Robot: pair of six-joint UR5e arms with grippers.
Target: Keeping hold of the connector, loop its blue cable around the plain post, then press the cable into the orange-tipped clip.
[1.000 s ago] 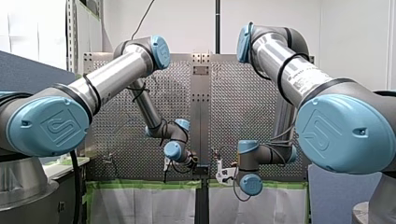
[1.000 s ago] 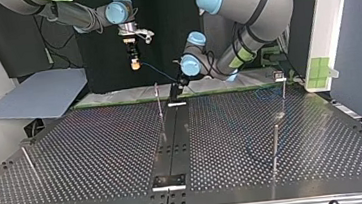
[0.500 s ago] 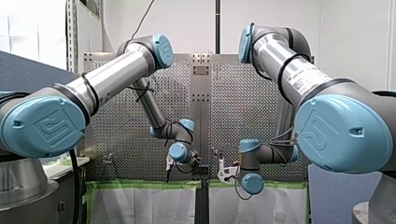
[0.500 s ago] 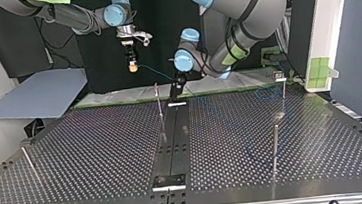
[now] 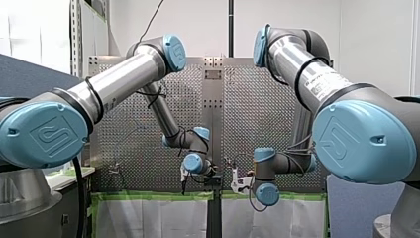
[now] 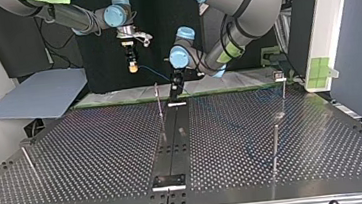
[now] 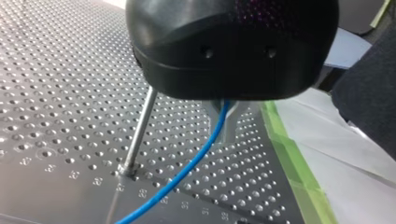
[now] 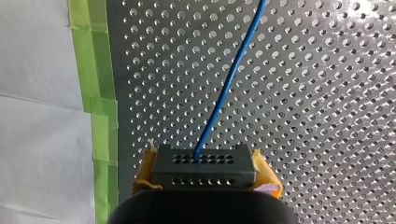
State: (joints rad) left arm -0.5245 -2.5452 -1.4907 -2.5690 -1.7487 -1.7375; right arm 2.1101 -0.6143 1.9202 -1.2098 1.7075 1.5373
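Observation:
My right gripper is shut on a black connector, which sits between its yellow pads. It hangs above the table's far edge at the top view's left. The blue cable leaves the connector and runs across to my left gripper. That black gripper points down just beside a thin metal post. In the left wrist view the cable comes out from under the gripper body and passes beside the post, whose top is hidden.
More thin posts stand on the perforated table: one with a small head at the far right of the top view, one nearer, one at the left. Green tape lines the far edge.
My left arm has swung towards the top view's left, bringing its gripper closer to the post. My right gripper has barely moved and keeps the connector.

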